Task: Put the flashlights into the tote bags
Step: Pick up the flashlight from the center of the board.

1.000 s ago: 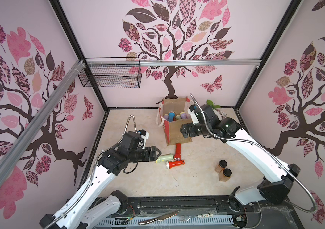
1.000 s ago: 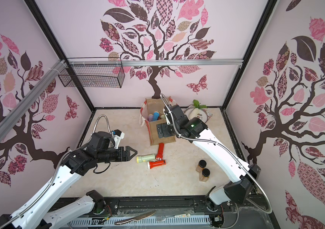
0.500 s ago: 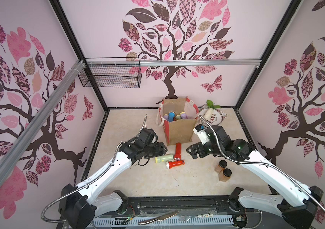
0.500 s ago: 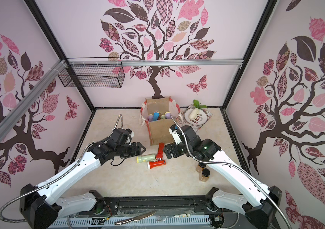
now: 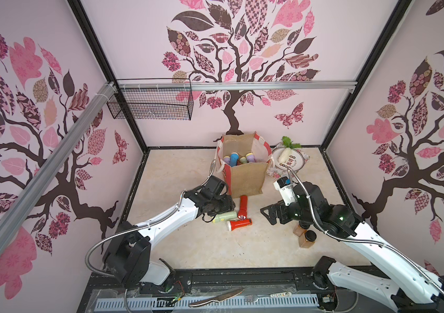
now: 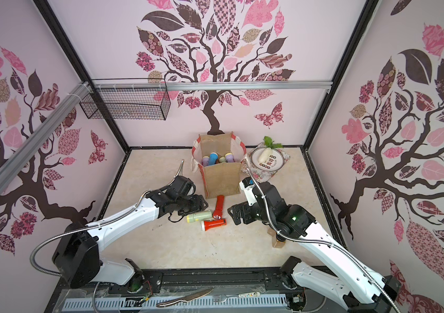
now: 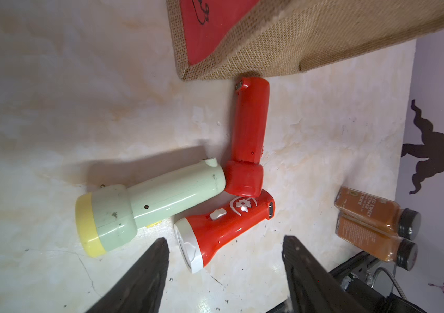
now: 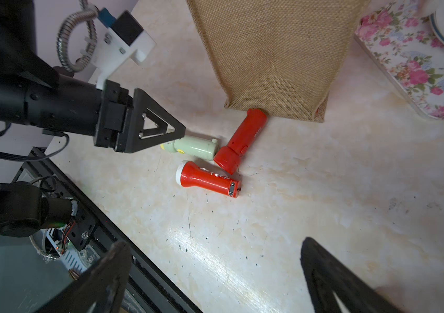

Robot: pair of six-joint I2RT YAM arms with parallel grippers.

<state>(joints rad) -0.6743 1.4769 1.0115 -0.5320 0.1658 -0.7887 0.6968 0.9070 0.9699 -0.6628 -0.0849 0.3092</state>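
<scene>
Left wrist view: the left gripper [image 7: 224, 239] sits low over the counter [image 7: 52, 108], jaws apart, nothing between them. The white-headed red flashlight [image 7: 223, 227] lies just ahead, its head between the two fingertips. The pale green flashlight [image 7: 166, 197] lies just outside one finger. We judge the step in hand to be the approach to a pick, most likely of the white-headed one. Across the cluster the right gripper [image 8: 215, 242] hovers near, its jaws apart and empty.

Task state: three flashlights lie on the counter. Several others, a blue flashlight [image 5: 233, 159] among them, stand inside the burlap tote bag [image 5: 245, 176].

Next move calls for: advance until the body sits between the jaws, close, lift above the bag's rim, release over the mouth.

Edges and room: the three flashlights touch one another, and the all-red flashlight [image 7: 250, 127] has its tail against the bag's base. We expect closing may nudge the green one. Open counter lies on the side of the cluster away from the bag. Two spice jars [image 7: 372, 214] sit by the right arm, well apart from the pick.
</scene>
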